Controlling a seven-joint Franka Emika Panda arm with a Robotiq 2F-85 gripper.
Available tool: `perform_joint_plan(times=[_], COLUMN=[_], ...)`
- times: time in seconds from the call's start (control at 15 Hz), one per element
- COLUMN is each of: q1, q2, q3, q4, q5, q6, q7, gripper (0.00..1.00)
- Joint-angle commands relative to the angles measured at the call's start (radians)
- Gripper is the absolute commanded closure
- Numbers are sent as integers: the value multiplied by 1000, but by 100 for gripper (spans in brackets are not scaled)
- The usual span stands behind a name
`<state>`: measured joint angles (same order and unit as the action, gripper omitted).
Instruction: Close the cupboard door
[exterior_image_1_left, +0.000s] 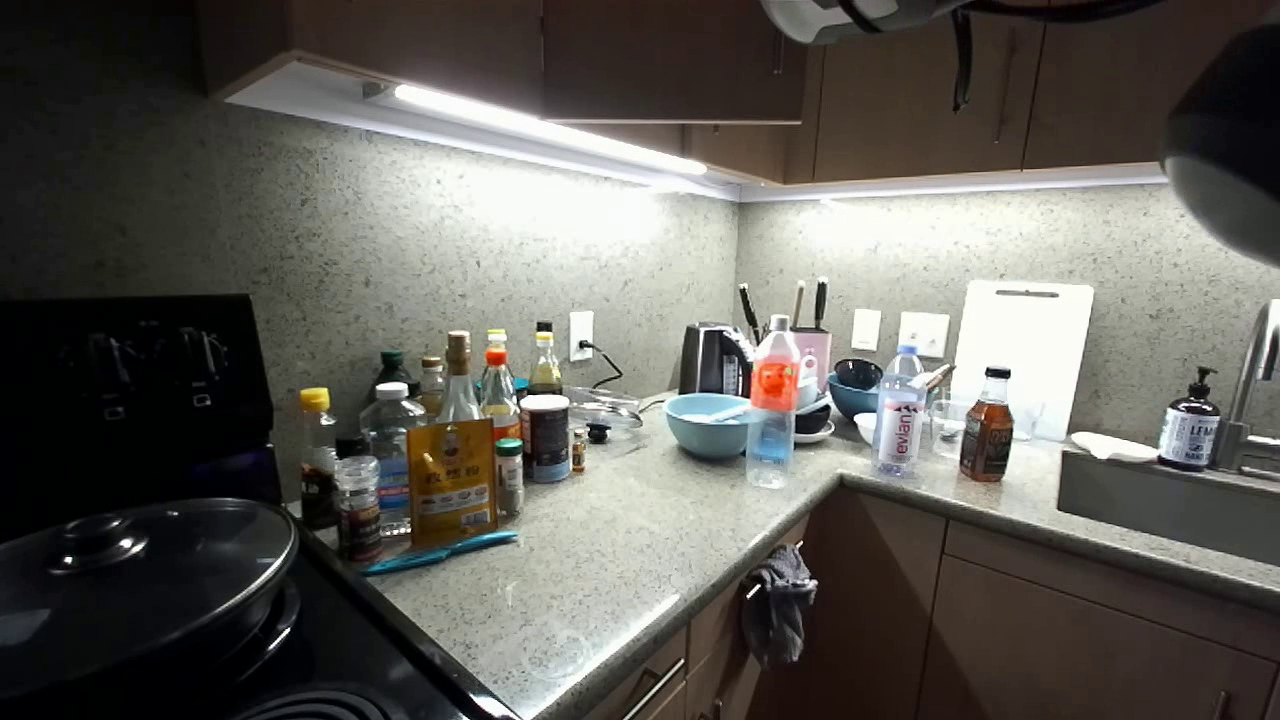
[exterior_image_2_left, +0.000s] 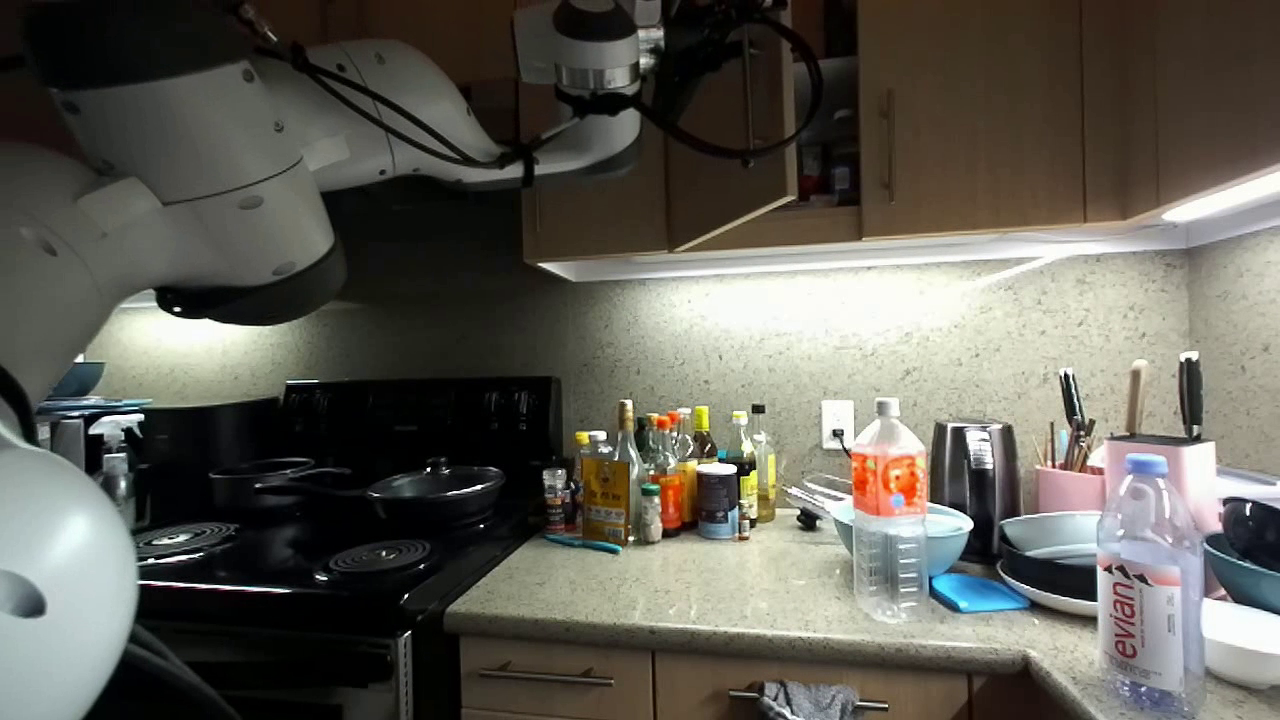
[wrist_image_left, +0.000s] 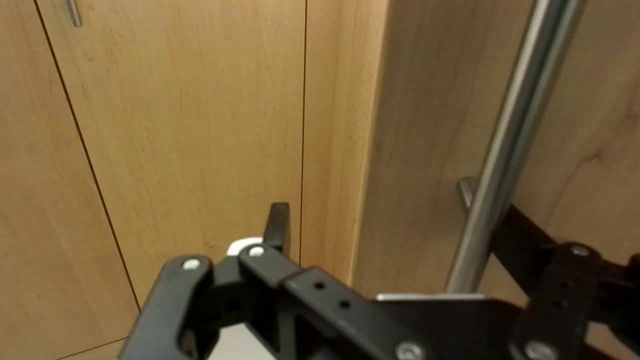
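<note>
The cupboard door (exterior_image_1_left: 670, 65) stands ajar, swung out from the upper cabinets; it also shows in an exterior view (exterior_image_2_left: 720, 190), with the cabinet opening beside its free edge. In the wrist view the door (wrist_image_left: 415, 150) fills the right side. Its slim metal bar handle (wrist_image_left: 500, 150) also shows in an exterior view (exterior_image_2_left: 748, 100). My gripper (wrist_image_left: 398, 227) is open at the door's front, its fingers wide apart. The handle passes between them, close against the right finger; I cannot tell if they touch. In an exterior view my gripper (exterior_image_2_left: 695, 65) is dark and partly cut off.
Closed cabinet doors (exterior_image_2_left: 970, 120) adjoin the opening, which holds small items (exterior_image_2_left: 830, 170). The under-cabinet light (exterior_image_1_left: 550, 130) runs below. Bottles (exterior_image_2_left: 660, 480), a blue bowl (exterior_image_1_left: 708, 425) and a tall plastic bottle (exterior_image_1_left: 772, 400) stand on the counter (exterior_image_1_left: 640, 540). A lidded pan (exterior_image_2_left: 437, 490) sits on the stove.
</note>
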<state>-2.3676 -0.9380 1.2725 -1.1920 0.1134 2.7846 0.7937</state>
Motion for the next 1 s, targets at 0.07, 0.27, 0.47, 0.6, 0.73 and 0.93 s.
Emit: perform_joint_plan(times=[0.07,0.27,0.47,0.6,0.73,0.93], q1=[-54,-56,-58,-58,-97,-207], q2=[-21,-7,-21,-21,-19,-42], q3=[-6,8,-2,-2,22,37], q4=[57,77,77,77,127,240], q5=[28,41,42,42,51,63], q6=[-49,-90,-81,-82,-134,-194], q7=[-1,-7,-12,-12,4,50], gripper=[0,0,0,0,0,0])
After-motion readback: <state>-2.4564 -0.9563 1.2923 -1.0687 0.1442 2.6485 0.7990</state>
